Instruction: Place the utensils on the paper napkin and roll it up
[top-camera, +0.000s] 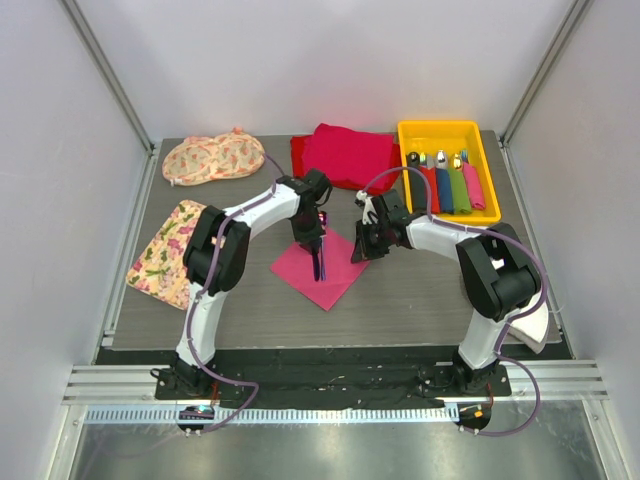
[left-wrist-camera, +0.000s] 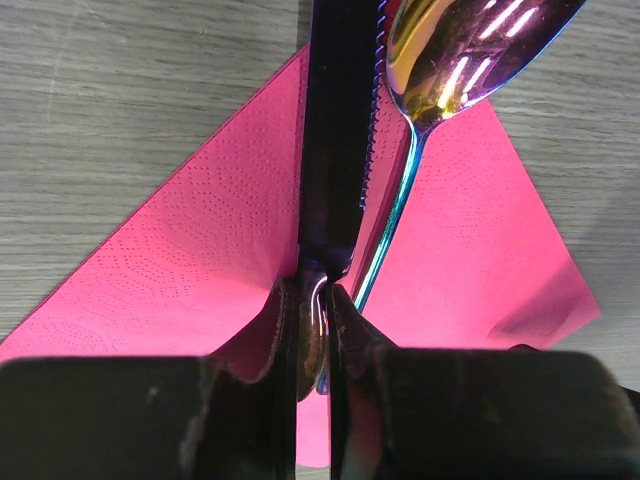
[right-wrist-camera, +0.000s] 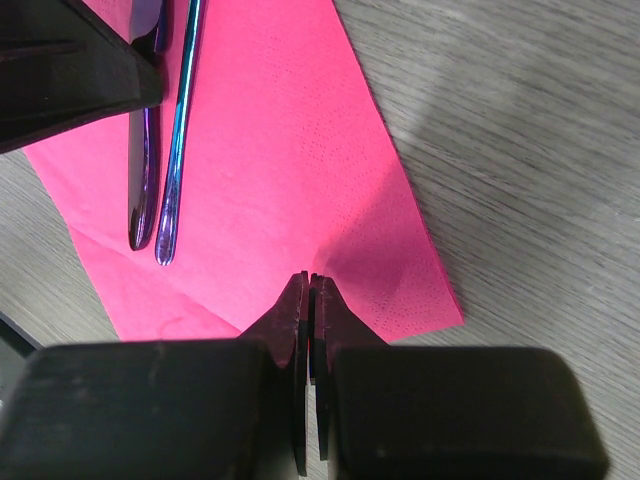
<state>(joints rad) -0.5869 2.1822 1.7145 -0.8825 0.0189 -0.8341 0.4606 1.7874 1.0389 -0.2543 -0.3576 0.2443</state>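
The pink paper napkin (top-camera: 343, 277) lies flat on the dark mat in the middle. My left gripper (top-camera: 312, 238) is over its centre, shut on a dark knife (left-wrist-camera: 335, 150) with a serrated edge, at the neck of the knife. An iridescent spoon (left-wrist-camera: 450, 50) lies on the napkin (left-wrist-camera: 180, 260) right beside the knife. In the right wrist view both handles, knife (right-wrist-camera: 143, 170) and spoon (right-wrist-camera: 178, 130), rest on the napkin (right-wrist-camera: 290, 150). My right gripper (top-camera: 360, 250) is shut and empty, its tips (right-wrist-camera: 312, 278) just over the napkin near its right corner.
A yellow bin (top-camera: 442, 130) at the back right holds several coloured rolls with utensils. A red cloth pile (top-camera: 345, 152) lies at the back centre. Floral mats lie at the back left (top-camera: 210, 157) and left (top-camera: 170, 250).
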